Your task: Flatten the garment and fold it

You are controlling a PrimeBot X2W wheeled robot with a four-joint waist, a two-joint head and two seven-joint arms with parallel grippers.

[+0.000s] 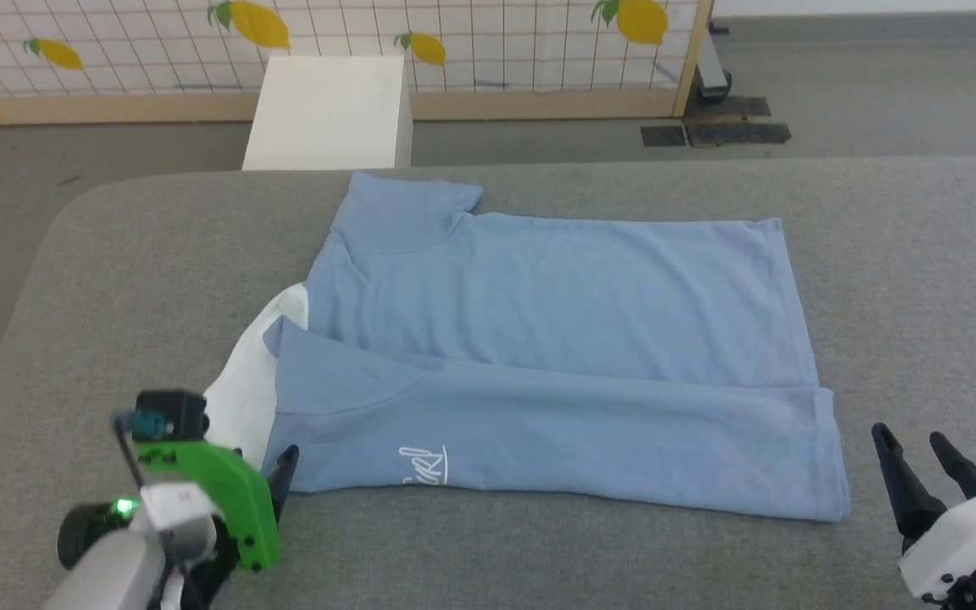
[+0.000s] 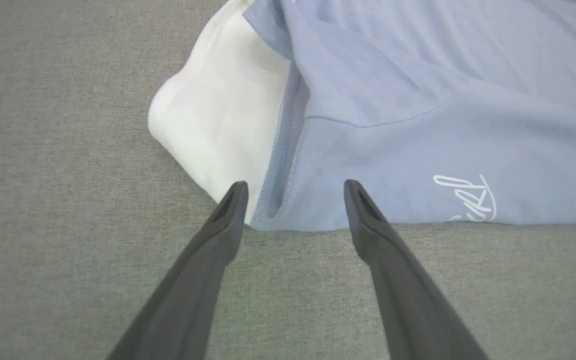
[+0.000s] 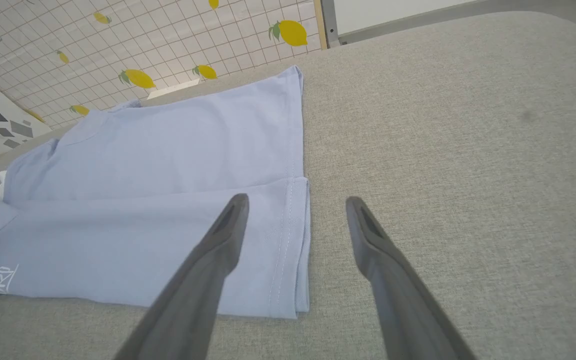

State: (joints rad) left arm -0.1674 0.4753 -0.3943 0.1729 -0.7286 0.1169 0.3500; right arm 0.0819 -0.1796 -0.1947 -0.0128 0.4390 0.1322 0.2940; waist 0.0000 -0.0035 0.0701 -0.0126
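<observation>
The garment (image 1: 539,339), a light blue T-shirt, lies on the grey table with its near long side folded over the middle. A white panel (image 1: 251,381) sticks out at its left end, and a small white logo (image 1: 424,464) shows near the front edge. My left gripper (image 2: 293,190) is open and hovers over the garment's near-left corner (image 2: 278,215), holding nothing. Over the table by the garment's near-right hem (image 3: 293,250), my right gripper (image 3: 295,202) stands open and empty. In the head view it sits at the lower right (image 1: 912,440).
The grey padded table (image 1: 115,280) has a rounded far-left corner and bare surface in front of and to the right of the garment. Beyond it stand a white box (image 1: 331,110) and a lemon-patterned grid screen (image 1: 488,42) on the floor.
</observation>
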